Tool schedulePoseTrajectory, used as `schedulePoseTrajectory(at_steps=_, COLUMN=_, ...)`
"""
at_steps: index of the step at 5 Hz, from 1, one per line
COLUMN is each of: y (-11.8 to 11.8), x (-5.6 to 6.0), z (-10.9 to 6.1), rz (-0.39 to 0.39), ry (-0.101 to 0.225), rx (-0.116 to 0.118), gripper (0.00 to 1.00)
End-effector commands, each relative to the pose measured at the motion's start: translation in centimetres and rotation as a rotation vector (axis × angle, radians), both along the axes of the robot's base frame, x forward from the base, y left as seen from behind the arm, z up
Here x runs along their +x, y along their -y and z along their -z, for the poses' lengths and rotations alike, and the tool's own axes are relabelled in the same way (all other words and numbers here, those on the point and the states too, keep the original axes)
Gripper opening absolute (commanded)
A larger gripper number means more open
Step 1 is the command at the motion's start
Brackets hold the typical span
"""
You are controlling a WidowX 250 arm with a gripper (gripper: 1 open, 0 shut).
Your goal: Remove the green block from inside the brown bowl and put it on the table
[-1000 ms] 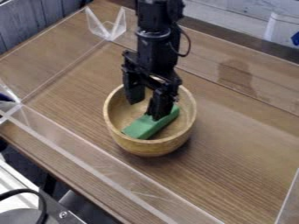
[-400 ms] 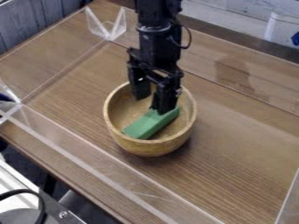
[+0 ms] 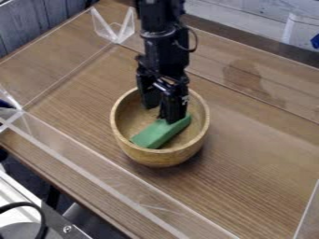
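Inside the thick-walled, light wooden bowl on the wood-grain bench lies a flat green block; above it, the black tool hangs released, jaws spread.

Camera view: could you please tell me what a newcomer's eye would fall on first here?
The bright green rectangular block stands out, lying tilted inside the round tan wooden bowl near the middle of the brown wood-grain table. Directly above it, the black gripper reaches down into the bowl with jaws open, over the block's upper end.
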State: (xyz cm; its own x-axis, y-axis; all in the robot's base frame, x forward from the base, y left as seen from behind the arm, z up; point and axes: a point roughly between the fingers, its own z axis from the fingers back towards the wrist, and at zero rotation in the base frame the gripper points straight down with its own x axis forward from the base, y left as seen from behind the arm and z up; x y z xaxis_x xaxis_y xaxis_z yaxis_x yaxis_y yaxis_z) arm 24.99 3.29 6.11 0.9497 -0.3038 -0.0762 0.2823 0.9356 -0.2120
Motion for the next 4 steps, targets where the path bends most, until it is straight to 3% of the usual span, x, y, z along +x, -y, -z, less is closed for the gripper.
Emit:
schedulePoseTrajectory(at_steps=1, y=0.1, x=0.6, z=0.4, rz=0.005, ry=0.042, rx=0.02, gripper=1.0)
schedulePoseTrajectory(at_steps=2, y=0.5, x=0.6, z=1.8, rz=0.013, ry=0.04, rx=0.041, gripper=1.0)
schedulePoseTrajectory(at_steps=4, y=2.0, x=0.1, z=2.4, rz=0.016, ry=0.063, rx=0.092, gripper=1.0)
